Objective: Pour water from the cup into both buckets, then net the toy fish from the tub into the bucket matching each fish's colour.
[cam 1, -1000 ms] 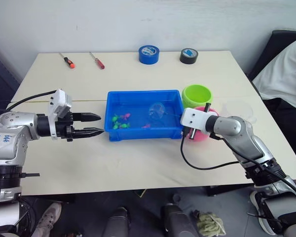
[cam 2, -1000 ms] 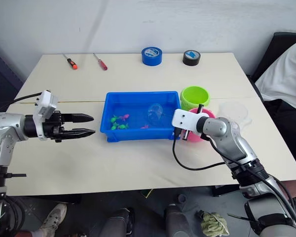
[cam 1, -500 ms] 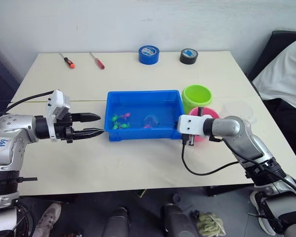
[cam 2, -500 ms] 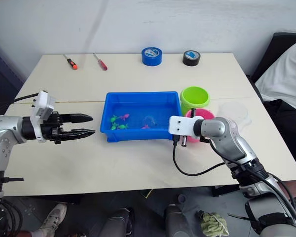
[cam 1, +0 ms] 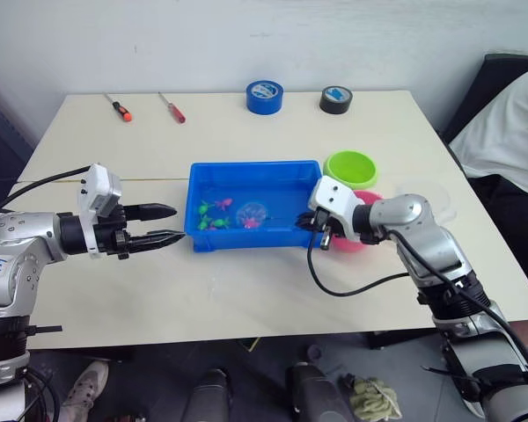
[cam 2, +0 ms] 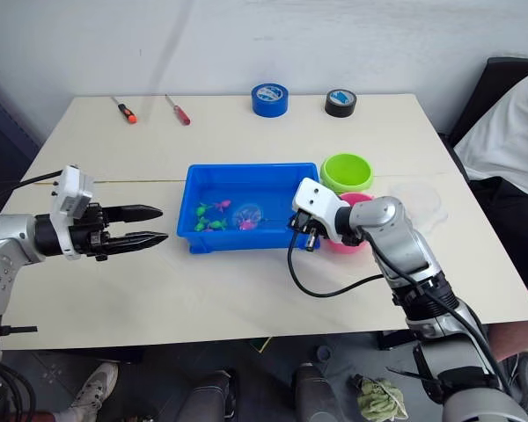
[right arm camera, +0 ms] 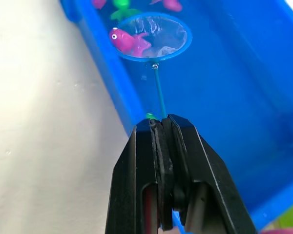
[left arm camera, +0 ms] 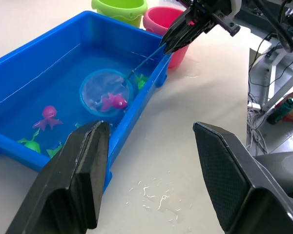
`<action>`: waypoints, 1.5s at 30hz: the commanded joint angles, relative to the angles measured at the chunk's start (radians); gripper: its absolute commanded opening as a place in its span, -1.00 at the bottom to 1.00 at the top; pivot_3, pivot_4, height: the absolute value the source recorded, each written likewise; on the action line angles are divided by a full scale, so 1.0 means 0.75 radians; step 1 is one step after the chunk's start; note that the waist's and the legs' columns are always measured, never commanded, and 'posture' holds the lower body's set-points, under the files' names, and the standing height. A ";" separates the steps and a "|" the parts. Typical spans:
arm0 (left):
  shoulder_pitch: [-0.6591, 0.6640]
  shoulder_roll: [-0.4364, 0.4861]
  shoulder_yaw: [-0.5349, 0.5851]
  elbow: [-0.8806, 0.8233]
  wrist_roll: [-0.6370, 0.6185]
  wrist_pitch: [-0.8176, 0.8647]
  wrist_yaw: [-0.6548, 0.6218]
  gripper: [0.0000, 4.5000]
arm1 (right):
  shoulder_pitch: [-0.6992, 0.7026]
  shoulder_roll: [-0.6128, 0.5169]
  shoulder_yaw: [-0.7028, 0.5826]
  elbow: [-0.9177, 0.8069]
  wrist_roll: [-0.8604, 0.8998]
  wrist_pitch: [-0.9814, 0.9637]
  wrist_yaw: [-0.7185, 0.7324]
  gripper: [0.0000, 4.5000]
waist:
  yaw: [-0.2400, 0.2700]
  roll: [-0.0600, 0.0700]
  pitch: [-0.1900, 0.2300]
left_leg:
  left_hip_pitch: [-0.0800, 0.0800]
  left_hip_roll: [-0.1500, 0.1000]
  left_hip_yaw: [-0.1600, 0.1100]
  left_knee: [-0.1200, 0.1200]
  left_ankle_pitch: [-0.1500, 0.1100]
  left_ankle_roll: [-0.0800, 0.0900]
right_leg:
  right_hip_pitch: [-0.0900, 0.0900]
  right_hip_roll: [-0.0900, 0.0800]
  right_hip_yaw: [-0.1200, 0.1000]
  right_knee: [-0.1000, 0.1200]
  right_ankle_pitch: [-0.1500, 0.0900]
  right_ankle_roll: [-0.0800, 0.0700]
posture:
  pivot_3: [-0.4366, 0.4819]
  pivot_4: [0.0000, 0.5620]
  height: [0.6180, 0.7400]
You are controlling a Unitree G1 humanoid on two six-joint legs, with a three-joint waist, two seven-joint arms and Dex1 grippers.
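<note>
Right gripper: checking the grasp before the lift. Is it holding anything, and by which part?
The right gripper holds the round blue-rimmed mesh net by the near end of its thin stick handle.

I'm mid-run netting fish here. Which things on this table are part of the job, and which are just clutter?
Part of the job:
blue tub
net, in the right claw, hoop in the tub with a pink fish over it
green fish
green bucket
pink bucket
clear cup

Clutter:
two screwdrivers
blue tape roll
black tape roll
</note>
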 commanded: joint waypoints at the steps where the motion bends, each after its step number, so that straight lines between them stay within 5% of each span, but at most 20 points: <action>1: -0.007 0.031 0.034 -0.038 -0.029 -0.005 0.004 0.35 | -0.048 -0.016 -0.065 -0.005 0.040 0.066 -0.031 -1.00 | 0.000 0.000 0.000 | 0.000 0.000 0.000 0.000 0.000 0.000 | 0.000 0.000 0.000 0.000 0.000 0.000 | -0.05 -0.47 0.89; 25: -0.128 0.022 -0.027 0.116 0.026 -0.105 -0.015 0.35 | -0.069 -0.097 -0.167 -0.088 0.192 0.183 -0.077 -1.00 | 0.001 0.000 0.000 | -0.001 0.001 0.001 -0.002 -0.001 -0.001 | -0.001 0.000 0.000 -0.003 0.000 -0.001 | -0.05 -0.47 0.89; 37: -0.459 -0.092 -0.211 0.492 0.130 -0.285 -0.141 0.35 | 0.066 -0.393 -0.578 -0.398 0.382 0.399 -0.140 -1.00 | 0.023 0.001 0.001 | -0.005 0.000 0.000 -0.002 -0.001 0.000 | -0.002 0.001 -0.001 -0.007 0.000 0.000 | -0.05 -0.47 0.89; 45: -0.647 -0.190 -0.300 0.765 0.217 -0.415 -0.237 0.35 | 0.455 -0.605 -0.871 -0.588 0.371 0.428 -0.189 -1.00 | 0.037 0.002 0.001 | -0.007 -0.002 0.002 -0.001 -0.003 0.002 | -0.002 0.006 0.000 -0.009 0.000 0.000 | -0.05 -0.47 0.89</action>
